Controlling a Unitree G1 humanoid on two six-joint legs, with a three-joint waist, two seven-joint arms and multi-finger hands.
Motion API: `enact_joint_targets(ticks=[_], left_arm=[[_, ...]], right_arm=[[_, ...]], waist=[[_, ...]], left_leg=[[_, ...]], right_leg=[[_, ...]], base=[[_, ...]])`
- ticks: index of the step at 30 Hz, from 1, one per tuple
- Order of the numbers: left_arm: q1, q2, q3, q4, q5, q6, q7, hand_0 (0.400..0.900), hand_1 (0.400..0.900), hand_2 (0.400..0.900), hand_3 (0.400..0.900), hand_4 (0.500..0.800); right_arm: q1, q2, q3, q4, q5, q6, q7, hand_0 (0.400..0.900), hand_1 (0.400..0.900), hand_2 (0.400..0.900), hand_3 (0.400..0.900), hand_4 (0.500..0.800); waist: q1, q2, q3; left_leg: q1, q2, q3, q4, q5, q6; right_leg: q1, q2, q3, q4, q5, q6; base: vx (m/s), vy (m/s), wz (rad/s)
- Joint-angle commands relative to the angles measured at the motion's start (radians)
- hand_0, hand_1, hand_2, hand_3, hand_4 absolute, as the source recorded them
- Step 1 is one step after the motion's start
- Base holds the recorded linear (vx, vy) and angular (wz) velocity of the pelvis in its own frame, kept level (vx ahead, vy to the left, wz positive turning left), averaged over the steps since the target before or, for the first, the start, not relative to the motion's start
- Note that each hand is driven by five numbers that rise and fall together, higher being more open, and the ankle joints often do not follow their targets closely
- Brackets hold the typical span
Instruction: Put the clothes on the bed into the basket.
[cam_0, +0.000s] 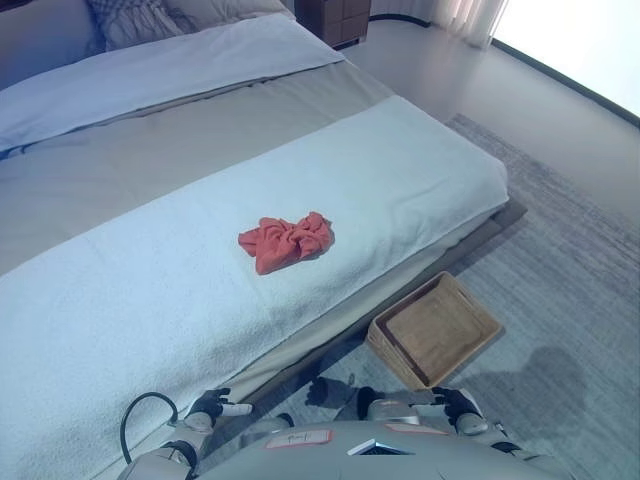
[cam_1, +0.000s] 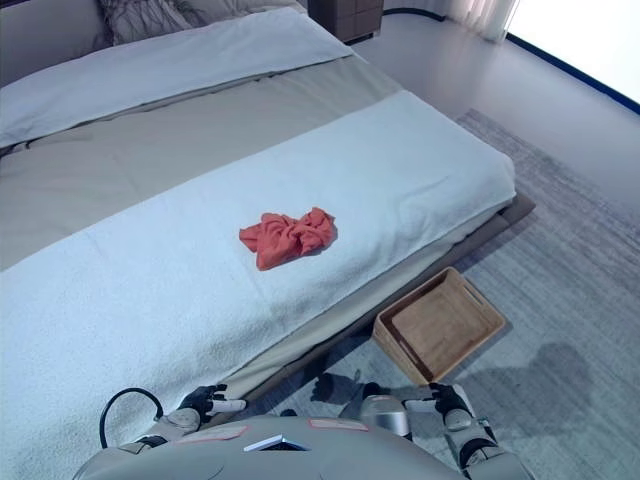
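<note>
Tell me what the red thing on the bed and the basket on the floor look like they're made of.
The red garment looks like soft, matte fabric: it lies crumpled in loose folds. The basket looks like woven wicker or similar tan fibre, with ribbed walls and a smoother brown bottom; which fibre exactly I cannot tell.
</note>
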Motion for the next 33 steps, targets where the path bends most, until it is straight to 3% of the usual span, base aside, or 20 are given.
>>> enact_joint_targets(ticks=[1,8,15,17,20,23,25,27,32,33], left_arm=[[-0.076,0.006,0.001,0.062,-0.014,-0.014,0.006,0.900,0.900,0.900,0.900,0.800],[-0.078,0.016,0.005,0.065,-0.003,-0.010,0.020,0.900,0.900,0.900,0.900,0.800],[-0.088,0.026,0.014,0.060,-0.016,-0.010,0.035,0.900,0.900,0.900,0.900,0.800],[-0.106,0.031,0.017,0.046,-0.028,-0.013,0.048,0.900,0.900,0.900,0.900,0.800],[-0.147,0.037,0.003,0.029,-0.050,-0.018,0.055,0.900,0.900,0.900,0.900,0.800],[-0.146,0.042,0.007,0.035,-0.060,-0.018,0.051,0.900,0.900,0.900,0.900,0.800],[-0.117,0.044,0.018,0.056,-0.049,-0.014,0.057,0.900,0.900,0.900,0.900,0.800],[-0.107,0.038,0.018,0.071,-0.039,-0.011,0.061,0.900,0.900,0.900,0.900,0.800],[-0.086,0.035,0.024,0.099,-0.025,-0.008,0.056,0.900,0.900,0.900,0.900,0.800],[-0.094,0.040,0.017,0.097,-0.018,-0.007,0.053,0.900,0.900,0.900,0.900,0.800]], right_arm=[[-0.098,-0.070,0.005,0.082,-0.021,0.001,-0.015,0.900,0.900,0.900,0.900,0.800],[-0.101,-0.072,0.002,0.080,-0.020,0.001,-0.018,0.900,0.900,0.900,0.900,0.800],[-0.119,-0.080,-0.004,0.066,-0.004,0.001,-0.021,0.900,0.900,0.900,0.900,0.800],[-0.131,-0.094,-0.001,0.054,0.000,-0.004,-0.024,0.900,0.900,0.900,0.900,0.800],[-0.156,-0.125,-0.002,0.044,-0.002,-0.001,-0.032,0.900,0.900,0.900,0.900,0.800],[-0.166,-0.138,-0.006,0.045,0.001,-0.001,-0.037,0.900,0.900,0.900,0.900,0.800],[-0.171,-0.146,-0.006,0.044,0.006,-0.002,-0.044,0.900,0.900,0.900,0.900,0.800],[-0.173,-0.151,-0.008,0.046,0.004,-0.001,-0.044,0.900,0.900,0.900,0.900,0.800],[-0.159,-0.144,-0.026,0.055,-0.007,0.002,-0.029,0.900,0.900,0.900,0.900,0.800],[-0.158,-0.140,-0.036,0.061,-0.010,0.000,-0.026,0.900,0.900,0.900,0.900,0.800]], waist=[[0.000,0.029,0.008],[-0.001,0.032,0.011],[-0.008,0.042,0.031],[-0.004,0.021,0.068],[0.012,0.003,0.129],[0.007,-0.001,0.117],[0.016,0.017,0.102],[0.020,0.030,0.096],[0.023,0.042,0.061],[0.024,0.039,0.062]], left_leg=[[-0.021,0.030,0.073,0.006,0.005,-0.037],[-0.022,0.032,0.073,0.006,0.005,-0.037],[-0.028,0.054,0.067,0.006,0.027,-0.041],[-0.135,0.067,0.057,0.234,-0.014,-0.043],[-0.314,0.058,-0.027,0.454,0.083,-0.078],[-0.371,0.062,-0.033,0.364,0.105,-0.069],[-0.351,0.103,-0.021,0.121,0.173,-0.066],[-0.341,0.118,-0.011,0.034,0.203,-0.074],[-0.297,0.092,0.008,0.044,0.166,-0.053],[-0.259,0.045,0.008,0.054,0.128,-0.014]], right_leg=[[0.027,0.035,-0.008,0.003,-0.074,0.039],[0.024,0.038,-0.003,0.003,-0.077,0.036],[-0.013,0.066,0.024,0.068,-0.125,0.009],[-0.024,0.061,0.039,0.109,-0.151,-0.015],[-0.037,0.047,0.004,0.131,-0.153,-0.035],[-0.054,0.036,-0.023,0.122,-0.157,-0.033],[-0.045,0.040,-0.020,0.111,-0.172,-0.022],[-0.022,0.037,-0.018,0.103,-0.186,-0.011],[0.021,-0.009,0.015,0.149,-0.220,0.024],[-0.020,-0.051,0.037,0.327,-0.177,0.040]], base=[[0.00,0.000,0.00],[0.00,-0.005,0.00],[0.02,-0.066,0.05],[-0.05,-0.172,0.19],[-0.08,-0.115,0.45],[0.08,0.006,0.27],[0.33,0.144,-0.14],[0.36,0.221,-0.34],[0.33,0.301,-0.38],[0.28,0.362,0.04]])
